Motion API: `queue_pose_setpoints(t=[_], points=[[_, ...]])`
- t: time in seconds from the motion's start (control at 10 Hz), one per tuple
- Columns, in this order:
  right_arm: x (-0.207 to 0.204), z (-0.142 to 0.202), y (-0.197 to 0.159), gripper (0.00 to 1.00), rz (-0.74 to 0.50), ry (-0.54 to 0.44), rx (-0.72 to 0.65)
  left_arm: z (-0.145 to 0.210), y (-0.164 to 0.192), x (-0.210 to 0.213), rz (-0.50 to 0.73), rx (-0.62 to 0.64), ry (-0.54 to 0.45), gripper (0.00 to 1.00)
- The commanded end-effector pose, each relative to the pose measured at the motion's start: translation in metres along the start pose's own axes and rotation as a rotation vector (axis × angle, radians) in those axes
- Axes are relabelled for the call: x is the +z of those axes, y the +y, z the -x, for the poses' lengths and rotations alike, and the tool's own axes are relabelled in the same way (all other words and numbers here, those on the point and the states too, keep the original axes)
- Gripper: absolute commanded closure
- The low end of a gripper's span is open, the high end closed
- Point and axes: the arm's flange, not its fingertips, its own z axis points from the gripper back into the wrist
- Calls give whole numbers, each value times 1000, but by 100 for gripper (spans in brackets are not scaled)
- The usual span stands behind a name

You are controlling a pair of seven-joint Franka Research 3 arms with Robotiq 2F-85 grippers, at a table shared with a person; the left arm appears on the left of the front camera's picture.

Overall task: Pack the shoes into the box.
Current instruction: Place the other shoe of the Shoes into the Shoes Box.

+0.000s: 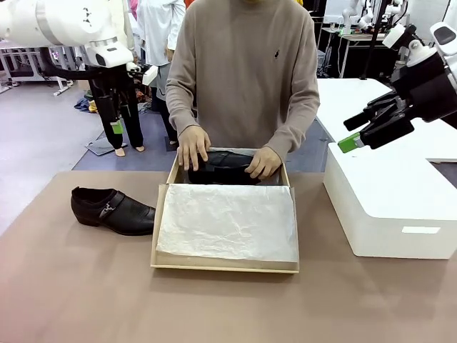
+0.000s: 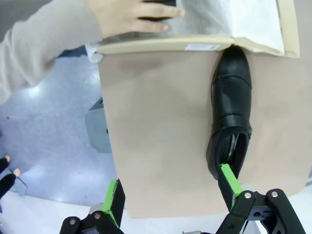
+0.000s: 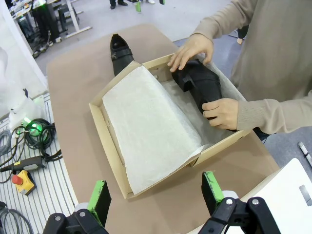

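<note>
Inside the box [image 1: 225, 266] hands [image 1: 193, 147] [image 1: 263, 163] hold one shoe [image 1: 225, 166]; left gripper [image 2: 168, 178] and right gripper [image 3: 153, 180] gape empty.

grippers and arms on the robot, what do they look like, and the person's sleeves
The left arm is white and rounded with a grey band; the right arm is white too. The left gripper and right gripper are black linkage frames with silver pins and bright green pads on their fingers. The person's long sleeves are taupe knit with ribbed cuffs.
</note>
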Motion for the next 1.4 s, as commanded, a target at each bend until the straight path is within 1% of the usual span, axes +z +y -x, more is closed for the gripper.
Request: queue_pose_setpoints(t=[0.0,0.3,0.6,0.8,0.9,1.3], points=[[-1,-2,-4,0,-14,-26,21,21,-28,-12,-25,19,17,0],[-1,-2,-4,0,-14,-26,21,43,-48,-33,-7,37,15,0],[-1,-2,-4,0,-14,-26,21,58,-54,-58,4,46,20,0],[-1,-2,-4,0,-14,-26,21,60,-53,-62,26,45,10,0],[-1,-2,-4,0,-14,-26,21,55,-49,-61,25,69,33,0],[-1,-2,-4,0,-14,-26,21,55,-49,-61,25,69,33,0]])
